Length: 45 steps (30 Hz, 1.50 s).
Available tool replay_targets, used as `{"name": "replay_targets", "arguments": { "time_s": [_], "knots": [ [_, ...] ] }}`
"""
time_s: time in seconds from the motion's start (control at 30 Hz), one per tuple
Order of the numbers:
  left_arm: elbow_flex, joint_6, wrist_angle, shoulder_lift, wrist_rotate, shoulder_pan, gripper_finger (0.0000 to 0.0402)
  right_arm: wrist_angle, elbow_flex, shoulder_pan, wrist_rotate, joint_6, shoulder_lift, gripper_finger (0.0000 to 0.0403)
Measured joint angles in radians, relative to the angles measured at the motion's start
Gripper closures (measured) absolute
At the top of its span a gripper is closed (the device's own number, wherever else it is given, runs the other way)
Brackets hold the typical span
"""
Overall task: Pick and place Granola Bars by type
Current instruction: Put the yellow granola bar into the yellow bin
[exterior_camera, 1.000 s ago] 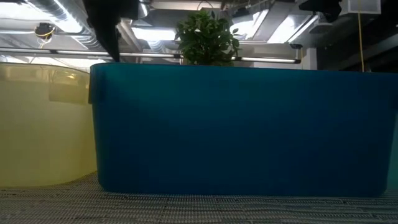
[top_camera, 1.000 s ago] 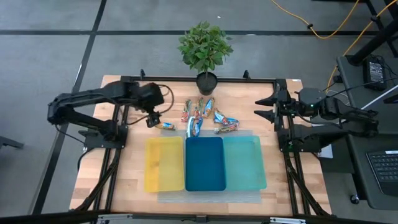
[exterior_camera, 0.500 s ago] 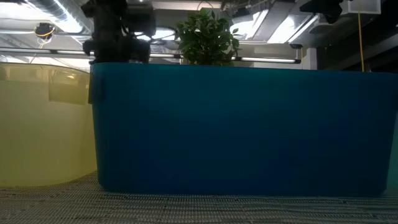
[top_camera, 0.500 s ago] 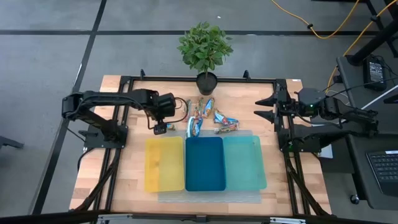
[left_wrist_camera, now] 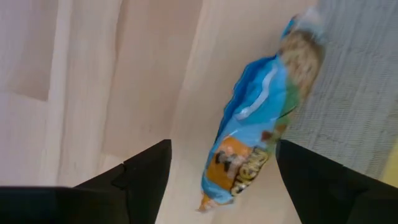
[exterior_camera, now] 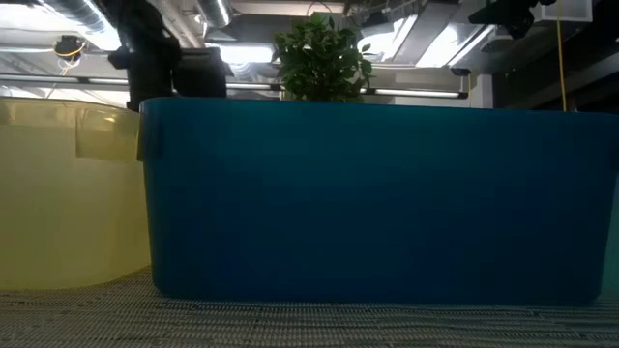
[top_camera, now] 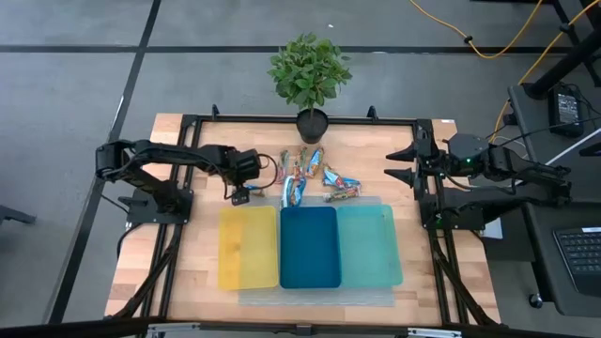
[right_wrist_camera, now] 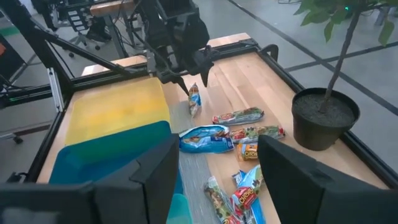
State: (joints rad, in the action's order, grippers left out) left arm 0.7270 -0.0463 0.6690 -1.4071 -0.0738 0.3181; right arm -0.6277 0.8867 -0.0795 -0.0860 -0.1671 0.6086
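A blue-wrapped granola bar (left_wrist_camera: 255, 124) lies apart from the others, one end on the grey mat's edge and the other on the wood behind the yellow tray (top_camera: 248, 246). My left gripper (left_wrist_camera: 221, 180) points down over it, open, a finger on either side of its near end, touching nothing; the right wrist view shows it just above the bar (right_wrist_camera: 194, 99). Several more bars (top_camera: 315, 176) lie in a loose heap behind the dark blue tray (top_camera: 310, 246). My right gripper (top_camera: 396, 165) waits open, raised at the table's right side.
A teal tray (top_camera: 369, 246) stands right of the dark blue one, all three on a grey mat (top_camera: 315, 296). A potted plant (top_camera: 310, 70) stands at the far edge, behind the heap. In the low view the dark blue tray's wall (exterior_camera: 377, 203) hides the bars.
My left gripper has come down, a little toward the right and the near edge, tipping steeper until it points down over the lone blue bar. It has stayed open. The bar has not moved.
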Motion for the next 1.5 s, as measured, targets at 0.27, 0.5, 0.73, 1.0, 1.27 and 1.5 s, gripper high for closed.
{"name": "replay_targets", "arguments": {
  "time_s": [0.27,0.5,0.73,1.0,1.27,1.5],
  "knots": [
    [-0.063,-0.001,-0.036,0.0,0.022,0.006,0.0121,0.0,0.0,0.0,0.0,0.012,0.0,0.0183],
    [-0.101,0.014,-0.07,0.0,0.015,0.006,0.0121,0.0,0.0,0.0,0.0,0.013,0.0,0.0183],
    [-0.101,0.013,-0.07,0.0,-0.009,0.004,0.0161,0.001,0.0,0.0,0.0,0.014,0.0,0.0182],
    [-0.101,0.018,-0.069,0.001,-0.015,0.004,0.0284,0.001,0.0,0.0,0.0,0.014,0.0,0.0182],
    [-0.021,0.08,-0.057,0.001,-0.005,0.004,0.0364,0.001,0.0,0.0,-0.001,0.016,0.0,0.0182],
    [0.222,0.039,0.013,0.001,-0.007,0.004,0.035,0.001,0.0,0.0,-0.002,0.019,0.0,0.0182]
  ]
}}
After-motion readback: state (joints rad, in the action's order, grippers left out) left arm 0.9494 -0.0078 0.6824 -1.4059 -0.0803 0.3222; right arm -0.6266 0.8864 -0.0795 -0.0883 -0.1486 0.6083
